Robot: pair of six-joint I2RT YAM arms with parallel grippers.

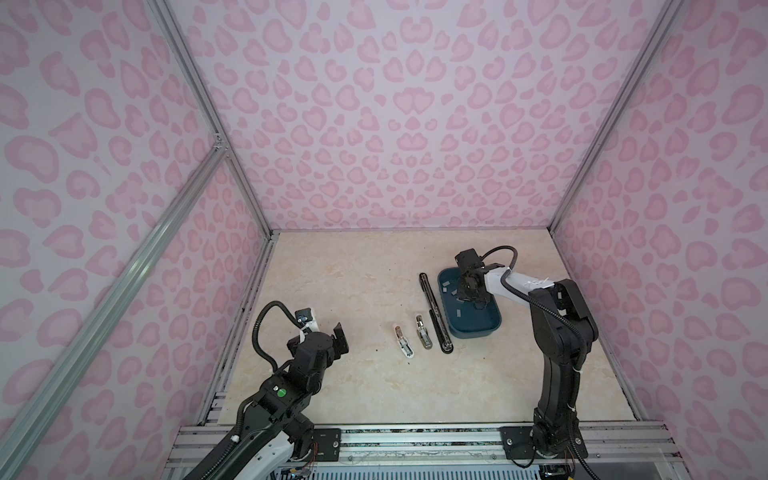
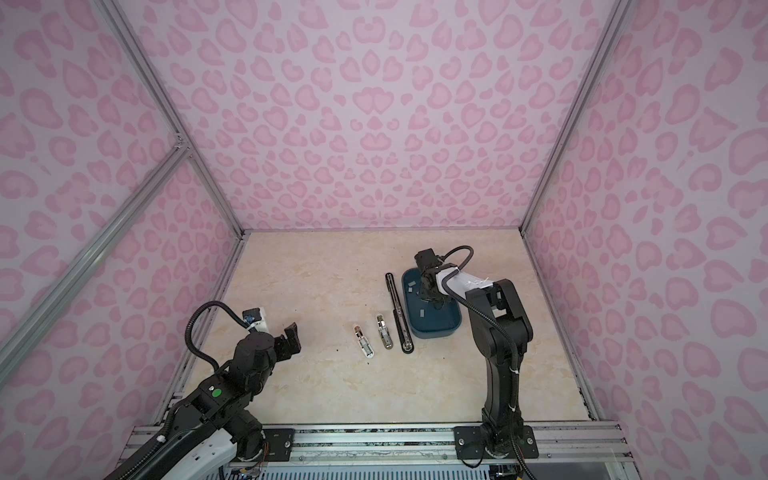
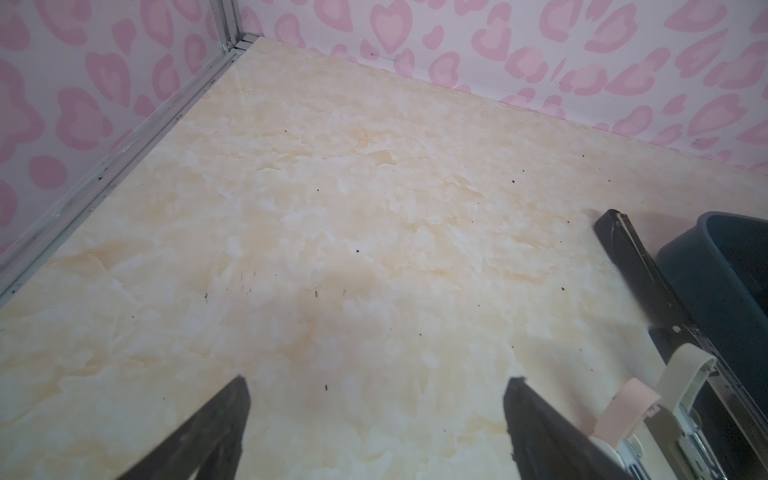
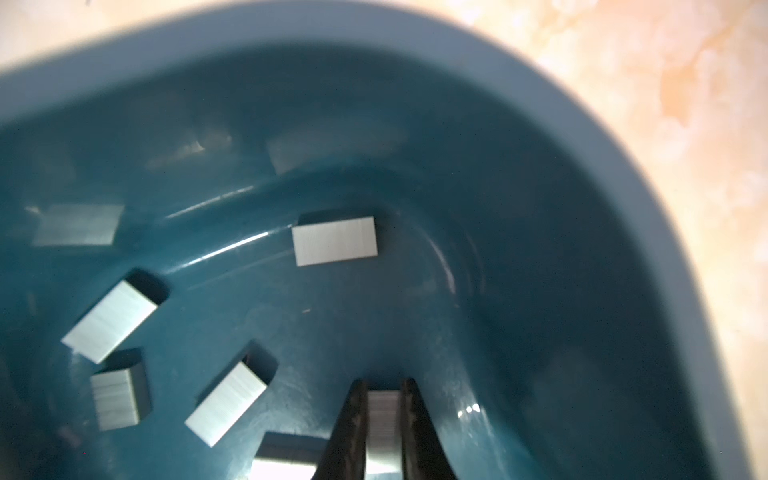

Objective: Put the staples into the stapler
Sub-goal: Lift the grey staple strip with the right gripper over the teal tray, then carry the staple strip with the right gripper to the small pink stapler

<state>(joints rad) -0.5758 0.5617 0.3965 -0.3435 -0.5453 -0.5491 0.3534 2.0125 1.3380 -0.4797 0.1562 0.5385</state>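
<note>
Several light-grey staples [image 4: 334, 241] lie loose in a dark blue tray [image 4: 540, 83]. My right gripper [image 4: 383, 384] is down inside that tray [image 1: 478, 332] and shut on one staple strip [image 4: 382, 428], which sits lengthwise between its fingers. A long black stapler [image 1: 434, 311] lies just left of the tray. Left of it lie two small staplers, a grey one [image 1: 424, 332] and a pink-and-white one [image 1: 404, 341]. My left gripper [image 1: 332, 340] hovers open and empty at the left, apart from them. In the left wrist view its fingertips [image 3: 239, 386] frame bare table.
Pink patterned walls with aluminium posts enclose the marble-look table [image 1: 374, 386] on three sides. A metal rail [image 1: 415, 440] carrying both arm bases runs along the front edge. Small dark specks dot the tabletop.
</note>
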